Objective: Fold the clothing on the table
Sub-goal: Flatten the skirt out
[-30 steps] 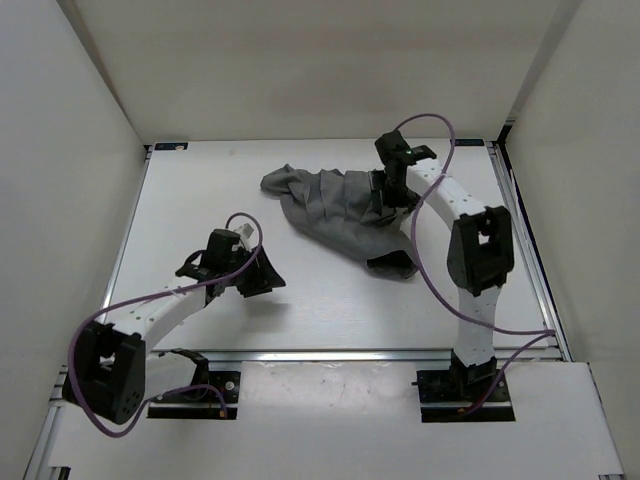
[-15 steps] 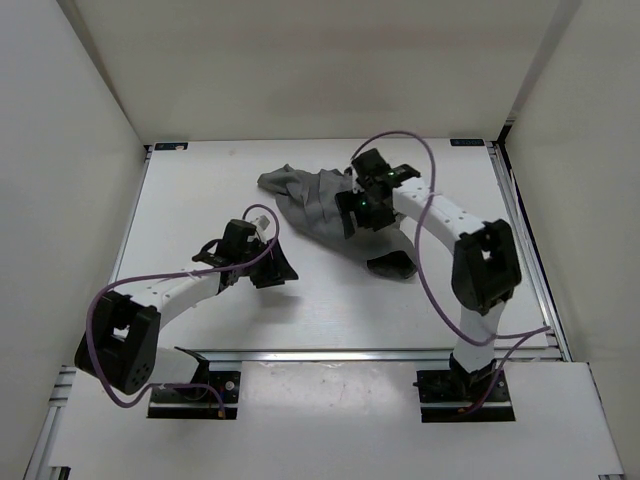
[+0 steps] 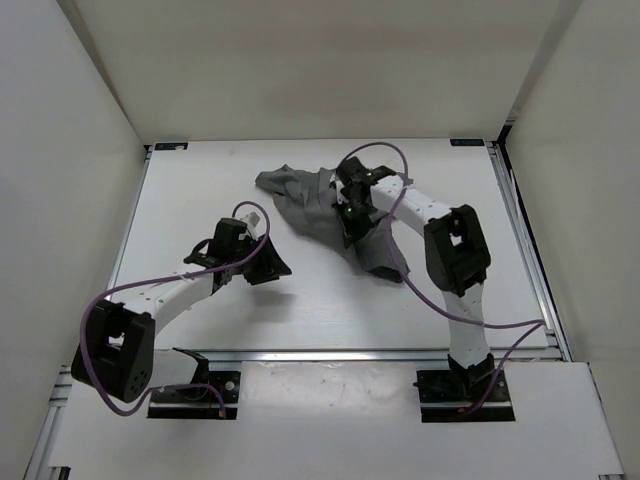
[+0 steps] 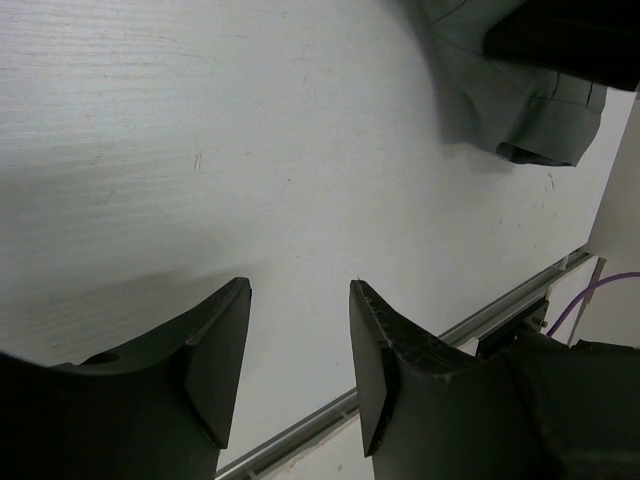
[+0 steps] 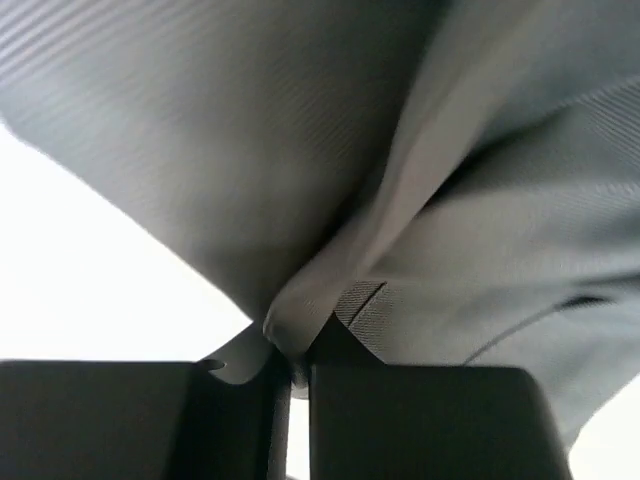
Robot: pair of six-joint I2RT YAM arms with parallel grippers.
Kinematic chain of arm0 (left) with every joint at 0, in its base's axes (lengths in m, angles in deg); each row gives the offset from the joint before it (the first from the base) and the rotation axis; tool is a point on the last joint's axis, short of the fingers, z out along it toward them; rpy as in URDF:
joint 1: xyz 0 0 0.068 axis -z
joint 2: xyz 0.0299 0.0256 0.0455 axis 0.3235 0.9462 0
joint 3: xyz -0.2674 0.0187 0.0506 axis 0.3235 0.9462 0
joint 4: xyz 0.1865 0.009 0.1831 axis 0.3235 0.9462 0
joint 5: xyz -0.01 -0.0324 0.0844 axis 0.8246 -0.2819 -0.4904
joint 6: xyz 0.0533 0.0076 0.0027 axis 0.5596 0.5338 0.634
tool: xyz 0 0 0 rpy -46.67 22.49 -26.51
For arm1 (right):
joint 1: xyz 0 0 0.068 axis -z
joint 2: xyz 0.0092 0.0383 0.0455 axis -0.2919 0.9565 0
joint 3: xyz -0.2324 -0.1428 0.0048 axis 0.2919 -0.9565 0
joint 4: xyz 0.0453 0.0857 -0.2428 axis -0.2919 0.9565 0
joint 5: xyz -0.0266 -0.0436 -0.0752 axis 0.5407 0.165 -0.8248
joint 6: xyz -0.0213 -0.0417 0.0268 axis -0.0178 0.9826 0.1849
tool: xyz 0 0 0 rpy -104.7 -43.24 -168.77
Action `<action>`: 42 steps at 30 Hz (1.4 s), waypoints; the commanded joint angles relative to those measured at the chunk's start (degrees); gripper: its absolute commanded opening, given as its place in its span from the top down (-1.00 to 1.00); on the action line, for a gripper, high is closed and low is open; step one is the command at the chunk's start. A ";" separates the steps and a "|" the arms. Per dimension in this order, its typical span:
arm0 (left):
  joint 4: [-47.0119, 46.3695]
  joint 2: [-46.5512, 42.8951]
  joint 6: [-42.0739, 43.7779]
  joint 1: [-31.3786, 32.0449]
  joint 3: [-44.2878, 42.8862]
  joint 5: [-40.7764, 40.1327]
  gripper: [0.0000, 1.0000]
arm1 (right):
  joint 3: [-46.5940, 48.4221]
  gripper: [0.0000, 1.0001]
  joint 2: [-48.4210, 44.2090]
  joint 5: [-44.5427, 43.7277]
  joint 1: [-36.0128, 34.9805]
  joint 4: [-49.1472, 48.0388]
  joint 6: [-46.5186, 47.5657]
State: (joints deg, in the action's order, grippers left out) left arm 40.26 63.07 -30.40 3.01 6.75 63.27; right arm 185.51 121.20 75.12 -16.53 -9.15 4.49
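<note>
Counting one piece of clothing (image 3: 300, 195): grey, pleated, lying bunched on the table (image 3: 190, 200), nearer the far edge than the near one and slightly right of centre. Counting two arms and two claws.

Pinching a raised fold of the grey fabric in the right gripper (image 3: 350, 215), fingers pressed together on the cloth, with the fold rising out of the jaws in the right wrist view. Hanging the left gripper (image 3: 268, 268) over bare tabletop left of centre, well apart from the garment, fingers (image 4: 215, 350) standing apart with nothing between them.

Trailing toward the near-right from under the right arm, a lower flap of the garment, stopping short of the near rail (image 3: 350, 355). Leaving open white surface along the whole left edge, in the far-left corner and across the near strip, and a narrower bare band along the right edge.

Closing in the table on three sides, white walls (image 3: 300, 70). Looping above each arm, one purple cable (image 3: 375, 147), two in all.
</note>
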 commanded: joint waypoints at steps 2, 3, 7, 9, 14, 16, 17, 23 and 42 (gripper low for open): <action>-1.15 -1.97 -0.22 -0.97 1.04 0.97 -0.08 | 5.92 1.00 -13.83 22.62 3.34 1.72 -0.48; -1.24 -1.80 -0.05 -1.15 1.05 0.97 -0.07 | 3.74 1.00 -15.87 28.43 5.09 -0.46 -2.06; -1.86 -0.13 -0.22 -0.01 0.52 0.71 -0.06 | -9.26 1.00 -27.11 41.30 12.38 -9.78 -9.44; -2.12 0.66 -0.31 0.26 0.08 0.97 -0.06 | -13.75 1.00 -27.23 39.32 14.59 -10.23 -10.16; -1.95 2.34 0.13 1.40 -1.76 1.15 -0.05 | -17.47 0.22 -16.01 34.46 15.57 -6.47 -7.27; -1.77 2.34 0.48 1.58 -1.94 0.71 -0.05 | -14.92 -0.20 -12.38 35.08 14.08 -1.56 -4.29; -1.51 2.16 0.74 1.40 -1.94 0.80 -0.06 | -14.74 -0.22 -12.55 33.95 12.68 -0.75 -4.01; -2.03 2.42 0.48 0.08 -2.20 1.42 -0.05 | -5.46 -0.28 -17.56 13.15 6.08 1.61 -4.54; -3.53 9.54 -0.40 9.40 -6.78 1.58 -0.04 | 17.33 -0.31 2.38 4.40 0.18 7.09 -5.77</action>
State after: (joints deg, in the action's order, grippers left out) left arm 38.01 73.41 -30.45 12.28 -0.64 63.72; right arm 198.64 120.63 78.57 -16.81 -2.04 -0.36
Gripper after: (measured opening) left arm 0.526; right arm 0.657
